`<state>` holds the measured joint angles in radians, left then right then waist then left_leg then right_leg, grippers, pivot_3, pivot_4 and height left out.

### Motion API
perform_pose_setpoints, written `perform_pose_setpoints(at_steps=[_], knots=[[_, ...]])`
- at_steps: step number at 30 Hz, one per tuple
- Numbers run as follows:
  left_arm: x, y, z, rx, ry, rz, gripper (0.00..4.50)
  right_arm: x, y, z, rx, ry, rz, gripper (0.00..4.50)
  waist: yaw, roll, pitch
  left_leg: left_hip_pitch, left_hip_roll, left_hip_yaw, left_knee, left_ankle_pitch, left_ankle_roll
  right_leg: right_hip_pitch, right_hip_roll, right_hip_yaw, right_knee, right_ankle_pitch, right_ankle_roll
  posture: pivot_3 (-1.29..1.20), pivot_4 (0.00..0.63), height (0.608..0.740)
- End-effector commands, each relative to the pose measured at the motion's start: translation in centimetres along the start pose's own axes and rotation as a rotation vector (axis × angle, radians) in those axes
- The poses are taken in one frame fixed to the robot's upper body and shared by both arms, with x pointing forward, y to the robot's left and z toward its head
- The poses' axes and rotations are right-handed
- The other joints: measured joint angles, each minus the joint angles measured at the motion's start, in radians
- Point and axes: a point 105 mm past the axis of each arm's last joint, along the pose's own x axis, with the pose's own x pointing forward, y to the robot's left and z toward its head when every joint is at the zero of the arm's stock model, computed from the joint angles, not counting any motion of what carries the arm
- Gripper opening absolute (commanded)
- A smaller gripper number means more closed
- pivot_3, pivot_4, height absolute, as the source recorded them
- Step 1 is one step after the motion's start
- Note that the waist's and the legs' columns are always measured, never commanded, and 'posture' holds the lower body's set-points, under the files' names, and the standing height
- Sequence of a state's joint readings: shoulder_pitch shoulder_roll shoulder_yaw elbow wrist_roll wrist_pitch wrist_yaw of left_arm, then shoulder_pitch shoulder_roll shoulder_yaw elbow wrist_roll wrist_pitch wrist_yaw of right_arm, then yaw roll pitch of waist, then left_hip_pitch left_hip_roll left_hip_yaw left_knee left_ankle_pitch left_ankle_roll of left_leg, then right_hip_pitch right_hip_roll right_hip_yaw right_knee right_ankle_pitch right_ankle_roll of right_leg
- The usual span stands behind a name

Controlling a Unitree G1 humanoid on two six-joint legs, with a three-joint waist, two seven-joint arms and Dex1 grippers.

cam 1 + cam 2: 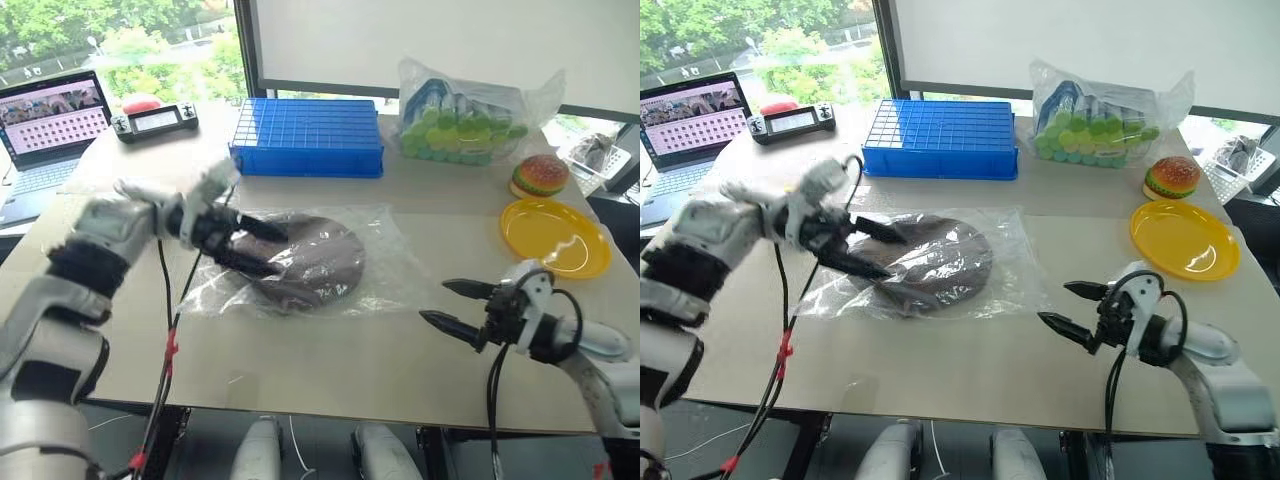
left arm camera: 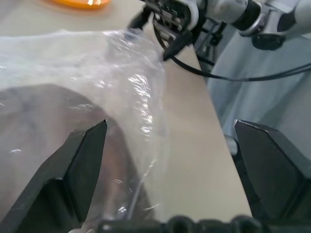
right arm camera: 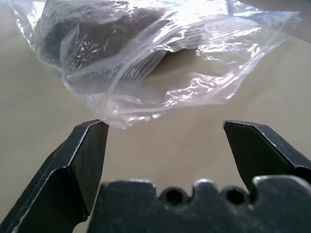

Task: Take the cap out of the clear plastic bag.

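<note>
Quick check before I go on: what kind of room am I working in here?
Probably an office or lab test bench by a window: a beige table with an open laptop, a black handheld controller and a blue gridded plastic crate. Trees show through the glass.

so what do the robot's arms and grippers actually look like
Both arms have glossy white-grey shells with black bands at the joints. Each ends in a gripper, the left gripper and the right gripper, with two black, wedge-shaped pointed fingers. Black cables loop off each wrist; the cable hanging below the left arm carries red ties.
</note>
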<state>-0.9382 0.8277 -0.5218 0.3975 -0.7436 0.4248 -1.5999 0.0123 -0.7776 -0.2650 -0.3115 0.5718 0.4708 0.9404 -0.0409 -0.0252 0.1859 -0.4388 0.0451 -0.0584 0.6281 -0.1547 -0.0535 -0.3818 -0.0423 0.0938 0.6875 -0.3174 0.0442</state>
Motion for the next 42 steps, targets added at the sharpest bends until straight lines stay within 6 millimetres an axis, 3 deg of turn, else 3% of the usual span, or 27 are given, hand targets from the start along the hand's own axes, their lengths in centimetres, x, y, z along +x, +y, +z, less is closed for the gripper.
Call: perform_pose_setpoints(at_steps=[1,3,7,19,22,25,28,31,33,35,37,39,42], knots=[[3.9,0.2,-0.6,0.145,0.057,0.035,4.47,-1.3,1.3,2.9,-0.037,-0.031,0.065,4.50,0.004,0.001,0.000,0.000,0.000,0.000,0.000,0.000,0.000,0.000,0.000,0.000,0.000,0.000,0.000,0.00,0.150,0.729],[5.6,0.5,-1.6,0.184,0.064,0.074,4.47,-1.5,2.0,3.5,-0.041,-0.026,0.091,4.50,0.006,0.000,0.000,0.001,-0.001,0.000,0.002,0.000,0.000,0.002,0.000,0.000,0.000,0.000,0.000,0.00,0.150,0.729],[8.5,1.2,-1.2,0.245,-0.033,0.197,4.47,-1.4,2.7,4.5,-0.058,-0.024,0.095,4.50,0.003,0.000,0.000,0.002,-0.001,0.000,0.002,0.000,0.000,0.004,0.000,0.001,0.000,0.000,0.000,0.00,0.150,0.729],[12.2,3.3,-1.6,0.524,0.105,0.310,4.47,-1.0,3.5,4.5,-0.049,-0.032,0.037,4.50,0.009,0.000,0.000,0.009,-0.002,0.000,0.001,0.000,0.000,0.011,0.000,0.001,-0.004,0.000,0.001,0.00,0.150,0.729],[10.7,3.4,-1.8,0.531,0.139,0.246,4.47,-1.2,3.8,4.5,-0.044,-0.032,0.025,4.50,0.009,0.000,0.000,0.008,-0.002,0.000,0.000,0.000,0.000,0.011,0.000,0.001,-0.005,0.000,0.001,0.00,0.150,0.729],[6.5,3.8,-1.9,0.476,0.214,0.151,4.47,-1.5,3.8,4.3,-0.036,-0.030,0.012,4.50,-0.001,0.000,0.000,0.009,-0.001,0.000,-0.001,0.000,0.000,0.011,0.000,0.001,-0.004,0.000,0.000,0.00,0.150,0.729],[3.3,5.0,0.1,0.406,0.197,0.135,4.47,-1.5,3.7,3.9,-0.029,-0.026,0.006,4.50,-0.003,0.000,0.000,0.009,-0.001,0.000,-0.001,0.000,0.000,0.011,0.000,0.001,-0.005,-0.001,0.001,0.00,0.150,0.729],[2.9,6.8,2.7,0.431,0.172,0.192,4.47,-1.3,3.4,3.9,-0.026,-0.029,0.003,4.50,0.005,-0.001,0.000,0.008,-0.002,0.000,-0.001,0.000,0.000,0.011,-0.001,0.000,-0.007,-0.004,0.007,0.00,0.150,0.729],[4.7,7.3,5.3,0.501,0.141,0.191,4.47,-1.2,3.1,3.9,-0.028,-0.031,-0.002,4.50,0.014,-0.001,0.000,0.006,-0.002,-0.001,0.000,0.000,0.000,0.011,-0.001,0.000,-0.008,-0.004,0.007,0.00,0.150,0.729],[6.1,7.5,6.4,0.507,0.110,0.183,4.47,-1.0,2.8,3.9,-0.033,-0.031,-0.003,4.50,0.025,-0.001,0.000,0.003,-0.003,-0.002,0.000,-0.001,0.001,0.011,-0.001,0.001,-0.009,-0.004,0.008,0.00,0.150,0.729],[7.7,7.6,6.9,0.512,0.094,0.181,4.47,-0.9,2.7,4.0,-0.041,-0.033,0.002,4.50,0.025,-0.001,0.000,0.001,-0.005,-0.002,0.000,-0.001,0.001,0.010,-0.001,0.001,-0.009,-0.002,0.005,0.00,0.150,0.729],[10.6,6.6,7.1,0.544,0.086,0.123,4.47,-0.8,2.8,4.1,-0.062,-0.015,0.016,4.50,0.024,-0.001,0.000,0.000,-0.005,-0.003,0.000,-0.001,0.002,0.009,-0.001,0.002,-0.009,-0.002,0.004,0.00,0.150,0.729],[13.1,4.9,7.5,0.501,0.044,0.093,4.47,-1.2,2.6,3.7,-0.077,0.015,0.009,4.50,0.021,-0.001,0.000,0.000,-0.005,-0.003,-0.001,-0.001,0.001,0.009,-0.002,0.002,-0.009,-0.002,0.004,0.00,0.150,0.729]])
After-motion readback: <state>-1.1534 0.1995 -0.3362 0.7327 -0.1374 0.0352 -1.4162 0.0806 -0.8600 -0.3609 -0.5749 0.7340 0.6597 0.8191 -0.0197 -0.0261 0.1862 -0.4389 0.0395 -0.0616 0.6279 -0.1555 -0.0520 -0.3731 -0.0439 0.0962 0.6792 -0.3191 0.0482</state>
